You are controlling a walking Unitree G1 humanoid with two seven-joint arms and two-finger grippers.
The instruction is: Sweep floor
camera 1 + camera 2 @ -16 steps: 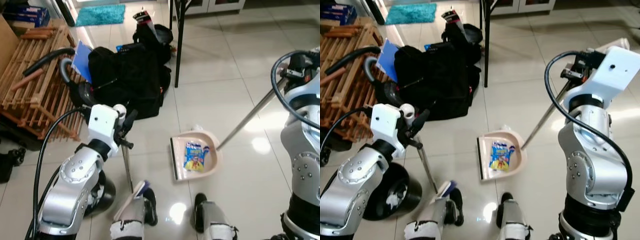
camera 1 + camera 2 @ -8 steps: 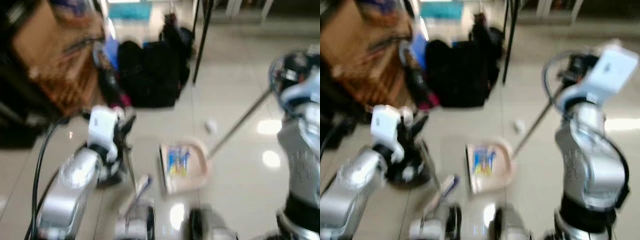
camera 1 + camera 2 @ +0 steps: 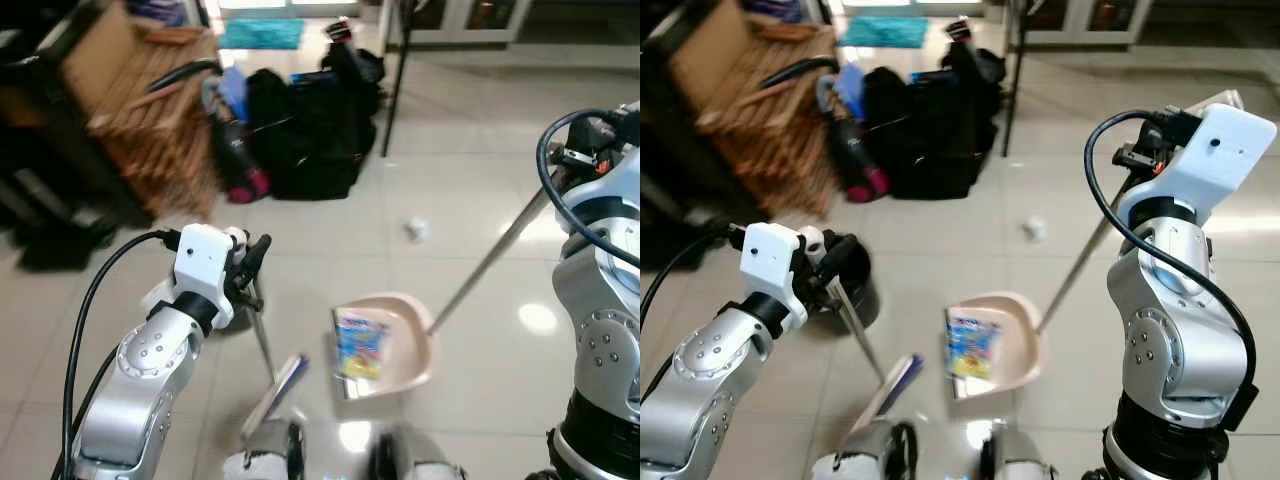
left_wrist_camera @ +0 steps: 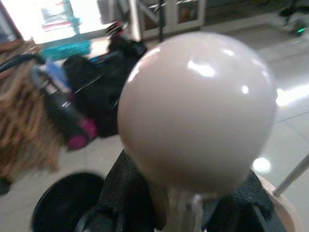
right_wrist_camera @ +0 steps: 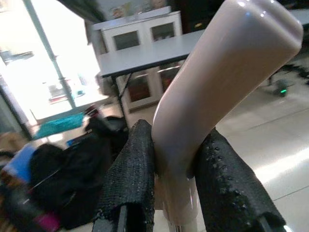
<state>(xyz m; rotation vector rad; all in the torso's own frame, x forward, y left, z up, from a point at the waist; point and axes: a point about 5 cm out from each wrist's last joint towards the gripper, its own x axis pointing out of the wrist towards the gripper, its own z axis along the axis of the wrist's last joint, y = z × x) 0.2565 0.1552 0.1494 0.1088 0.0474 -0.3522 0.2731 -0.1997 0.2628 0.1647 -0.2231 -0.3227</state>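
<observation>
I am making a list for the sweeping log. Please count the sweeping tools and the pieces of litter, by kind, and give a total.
Broom: 1
Dustpan: 1
Snack wrapper in the dustpan: 1
Crumpled white scrap on the floor: 1
Black bin: 1
Total: 5

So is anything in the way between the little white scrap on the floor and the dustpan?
Nothing visible. Bare tile lies between the scrap and the dustpan. The dustpan's open mouth faces away from it, and a packet already lies inside.
</observation>
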